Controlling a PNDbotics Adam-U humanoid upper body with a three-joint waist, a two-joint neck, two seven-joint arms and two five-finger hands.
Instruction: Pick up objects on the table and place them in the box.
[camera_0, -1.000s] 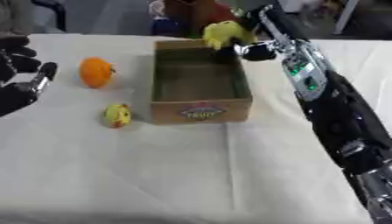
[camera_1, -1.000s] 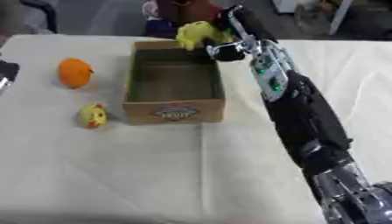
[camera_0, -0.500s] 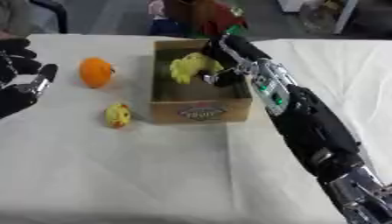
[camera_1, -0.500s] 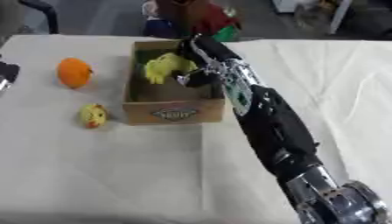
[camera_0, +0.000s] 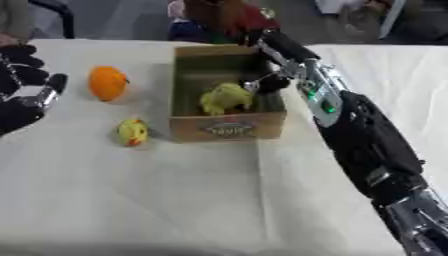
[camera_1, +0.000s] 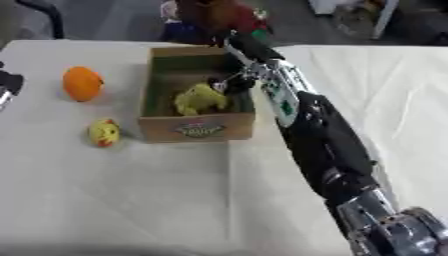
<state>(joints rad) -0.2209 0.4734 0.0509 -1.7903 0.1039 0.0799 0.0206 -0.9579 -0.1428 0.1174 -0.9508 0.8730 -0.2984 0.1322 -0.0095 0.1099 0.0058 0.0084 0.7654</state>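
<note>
Right robot hand (camera_0: 267, 84) reaches down into the box (camera_0: 226, 127), fingers opening to release the yellow-green toy (camera_0: 224, 98).

Matt brown cardboard box (camera_0: 227, 127) – printed front – on a soft, creased white cloth table cover (camera_0: 175, 200).

One cardboard box (camera_0: 227, 127) stands on the tabletop (camera_0: 175, 200), with one yellow-green toy (camera_0: 226, 98) inside it. Outside it lie two more things: one orange fruit (camera_0: 107, 83) and one small yellow piece (camera_0: 133, 132).
</note>
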